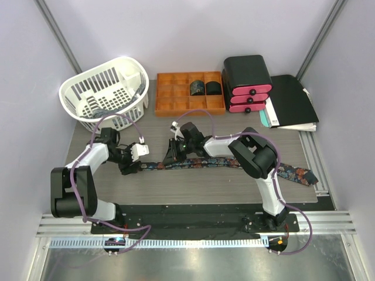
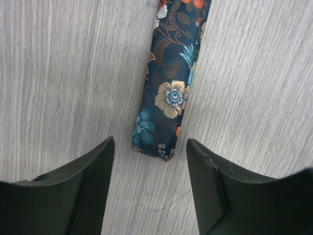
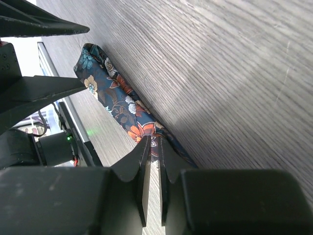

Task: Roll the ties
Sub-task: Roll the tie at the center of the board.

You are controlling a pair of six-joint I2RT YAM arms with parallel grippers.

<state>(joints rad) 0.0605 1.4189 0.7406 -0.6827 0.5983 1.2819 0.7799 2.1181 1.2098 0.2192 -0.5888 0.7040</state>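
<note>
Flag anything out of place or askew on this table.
Nothing spilled or damaged. The black folder at back right sits skewed, overhanging the table edge. One unrolled tie lies stretched across the table.

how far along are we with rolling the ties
Done: two rolled ties sit in the orange tray. In hand: a floral tie lies flat, the right end effector pinching it and the left end effector open around its narrow tip. Left: rolling it; no turn shows yet.
</note>
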